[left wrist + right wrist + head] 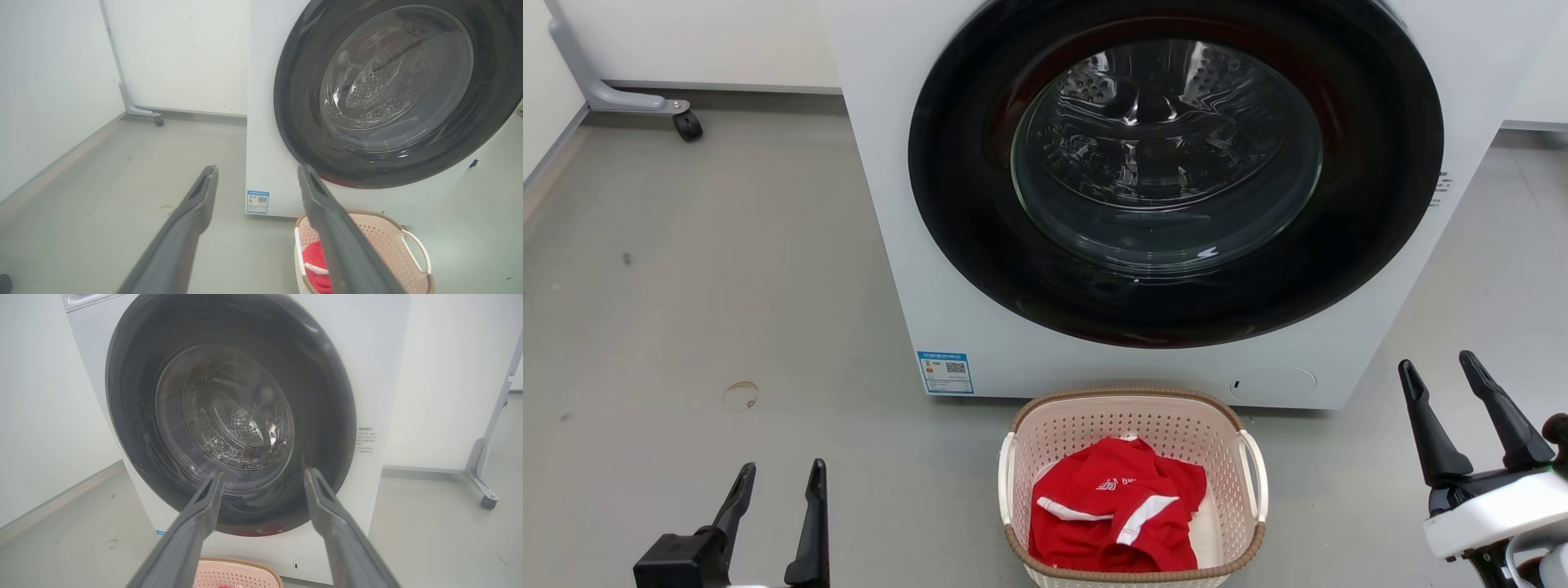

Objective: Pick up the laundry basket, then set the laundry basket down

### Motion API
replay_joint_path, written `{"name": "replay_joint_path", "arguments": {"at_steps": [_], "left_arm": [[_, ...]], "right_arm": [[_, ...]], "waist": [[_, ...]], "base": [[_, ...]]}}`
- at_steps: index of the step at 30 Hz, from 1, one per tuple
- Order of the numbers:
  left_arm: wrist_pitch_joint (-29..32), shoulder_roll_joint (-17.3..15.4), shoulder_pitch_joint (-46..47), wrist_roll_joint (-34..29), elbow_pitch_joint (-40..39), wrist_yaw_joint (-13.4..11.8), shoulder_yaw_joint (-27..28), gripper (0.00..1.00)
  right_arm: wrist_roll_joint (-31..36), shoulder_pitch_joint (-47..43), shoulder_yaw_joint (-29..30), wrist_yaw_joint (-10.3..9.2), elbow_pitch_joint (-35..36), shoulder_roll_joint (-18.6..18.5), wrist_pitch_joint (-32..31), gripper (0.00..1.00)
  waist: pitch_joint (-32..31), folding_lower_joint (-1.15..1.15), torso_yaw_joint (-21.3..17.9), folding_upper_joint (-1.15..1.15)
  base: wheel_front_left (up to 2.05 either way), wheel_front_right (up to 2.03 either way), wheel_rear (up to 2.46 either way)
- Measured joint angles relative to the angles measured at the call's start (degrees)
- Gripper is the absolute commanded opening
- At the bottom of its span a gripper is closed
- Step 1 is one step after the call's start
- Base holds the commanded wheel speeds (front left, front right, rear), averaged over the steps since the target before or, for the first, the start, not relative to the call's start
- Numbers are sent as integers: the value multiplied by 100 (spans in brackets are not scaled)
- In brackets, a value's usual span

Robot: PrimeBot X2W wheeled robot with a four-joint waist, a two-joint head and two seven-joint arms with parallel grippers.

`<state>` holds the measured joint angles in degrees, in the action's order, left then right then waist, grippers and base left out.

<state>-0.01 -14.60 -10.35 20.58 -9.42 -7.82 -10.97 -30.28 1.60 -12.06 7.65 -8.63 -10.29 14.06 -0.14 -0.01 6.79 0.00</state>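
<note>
The laundry basket (1127, 416) stands on the grey floor just in front of the washer, cream and perforated, with a brown rim and white loop handles on both sides; a red garment (1115, 510) lies in it. In the left wrist view the laundry basket (384, 237) sits at the lower right, partly behind one finger. Only its far rim shows in the right wrist view, the laundry basket (241, 571) at the bottom edge. My left gripper (780, 478) is open at the lower left, well left of the basket. My right gripper (1441, 371) is open at the right, clear of it.
A white front-loading washer (931, 245) with a dark round door rises right behind the basket. A grey stand leg with a caster (686, 124) stands at the far left by the wall. Bare floor lies on both sides of the basket.
</note>
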Motion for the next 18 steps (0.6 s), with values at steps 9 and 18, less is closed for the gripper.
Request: {"name": "replay_joint_path", "arguments": {"at_steps": [9,18], "left_arm": [[123,-40,-14,2,-24,-7,-25,100],[255,-90,-16,3,-55,-49,-79,100]], "right_arm": [[1,-3,-12,0,-10,9,0,100],[0,-3,-51,0,-34,15,0,100]], "waist": [[-23,0,-13,0],[-41,0,-36,0]], "base": [[0,0,0],[0,0,0]]}}
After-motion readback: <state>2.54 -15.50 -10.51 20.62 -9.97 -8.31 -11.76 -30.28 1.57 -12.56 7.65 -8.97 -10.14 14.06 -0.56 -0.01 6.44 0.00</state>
